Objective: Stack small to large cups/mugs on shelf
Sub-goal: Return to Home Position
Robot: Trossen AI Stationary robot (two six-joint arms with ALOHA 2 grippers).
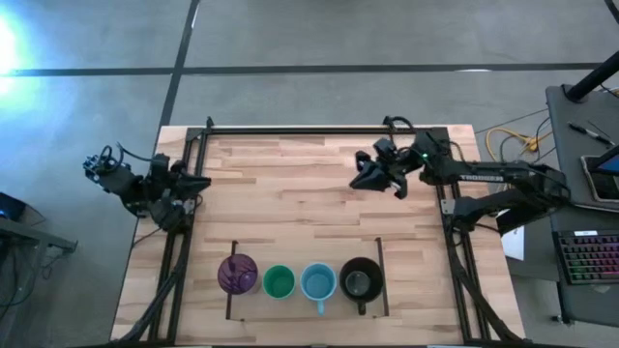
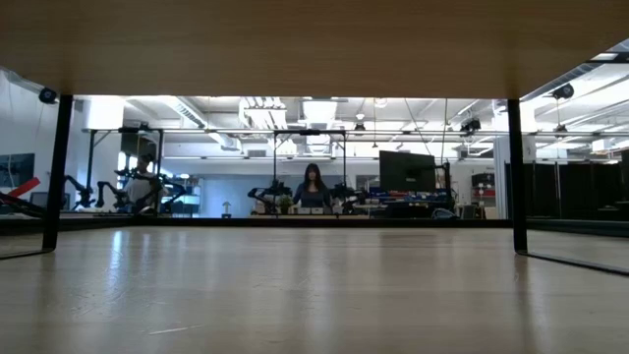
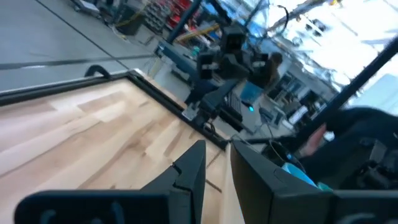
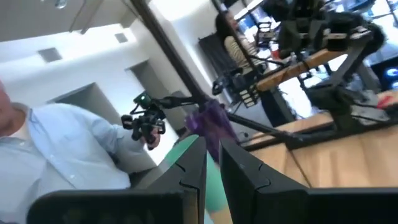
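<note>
We find all four vessels standing upright in a row on top of the shelf (image 1: 305,253), the raised wooden board over the table (image 1: 290,203). From left to right they are the purple tumbler (image 1: 237,274), the green cup (image 1: 279,282), the light-blue mug (image 1: 318,281) and the black mug (image 1: 361,279). They stand just beside one another. Both mug handles point toward the table edge nearest them.

Neither arm is near the row. The left gripper (image 1: 201,181) sits folded back at the table's left edge, by the black frame (image 1: 184,208). The right gripper (image 1: 360,178) hangs over the far right part of the table, well apart from the cups.

In each wrist view the two dark fingers (image 3: 189,171) – and likewise the right pair (image 4: 189,165) – stand close together with only a narrow slit between them. As far as we can judge from these blurred views, both are closed on nothing.
</note>
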